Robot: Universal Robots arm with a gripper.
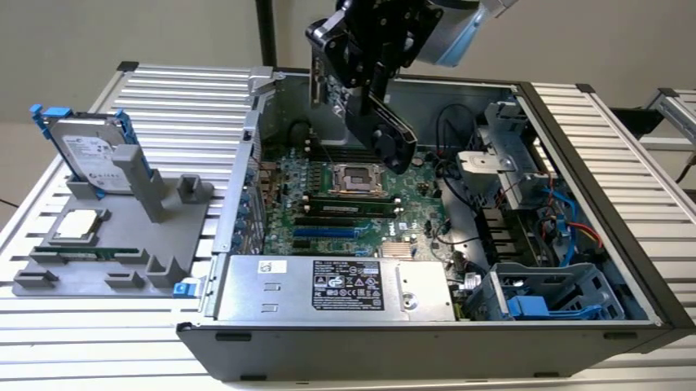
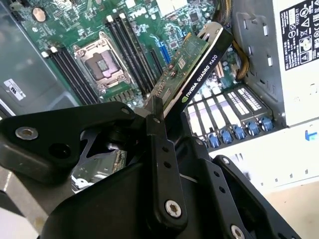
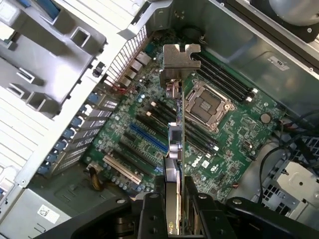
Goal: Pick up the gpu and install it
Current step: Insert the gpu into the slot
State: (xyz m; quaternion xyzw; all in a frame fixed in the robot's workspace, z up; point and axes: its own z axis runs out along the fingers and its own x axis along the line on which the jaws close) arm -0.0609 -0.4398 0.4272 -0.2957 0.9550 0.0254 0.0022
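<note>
The gpu [image 1: 394, 137] hangs tilted above the open computer case, and my gripper [image 1: 364, 96] is shut on its upper part. In the second wrist view the gpu [image 2: 198, 65] shows a green board face and a black edge, slanting over the motherboard [image 2: 75, 30]. Seen edge-on in the first wrist view, the gpu [image 3: 176, 144] ends in a silver bracket [image 3: 180, 56], clear of my black fingers [image 3: 149, 215]. It hovers over the motherboard [image 1: 348, 204], above the expansion slots [image 3: 148, 139], apart from them.
At the exterior view's left a grey holder [image 1: 163, 244] carries a silver hard drive with blue rails [image 1: 93, 151], a processor [image 1: 78, 226] and a memory stick [image 1: 87, 252]. Inside the case are a power supply [image 1: 326, 285], cables [image 1: 566, 220] and a drive cage [image 1: 544, 301].
</note>
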